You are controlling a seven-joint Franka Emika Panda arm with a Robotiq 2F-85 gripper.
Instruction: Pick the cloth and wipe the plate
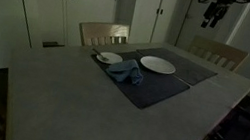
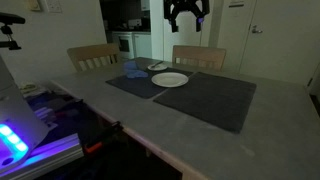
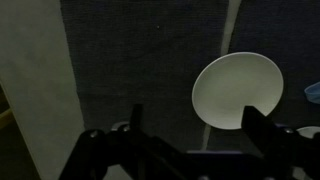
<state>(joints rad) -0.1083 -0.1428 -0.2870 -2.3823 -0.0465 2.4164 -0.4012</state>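
Behind table [image 1: 50, 99], two wooden chairs [image 1: 103, 33]; dark placemats [image 2: 215, 100] lie under dishes; small plate [image 1: 110, 58] sits just beside cloth [image 1: 125, 72]; cloth blue, crumpled, on placemat between small plate and round white plate [image 1: 157, 64]; gripper [image 3: 193, 112] hangs high above plate, fingers spread wide, well apart from cloth.

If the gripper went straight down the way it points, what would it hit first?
Likely the white plate, at its edge, or the dark placemat just beside it; depth is unclear.
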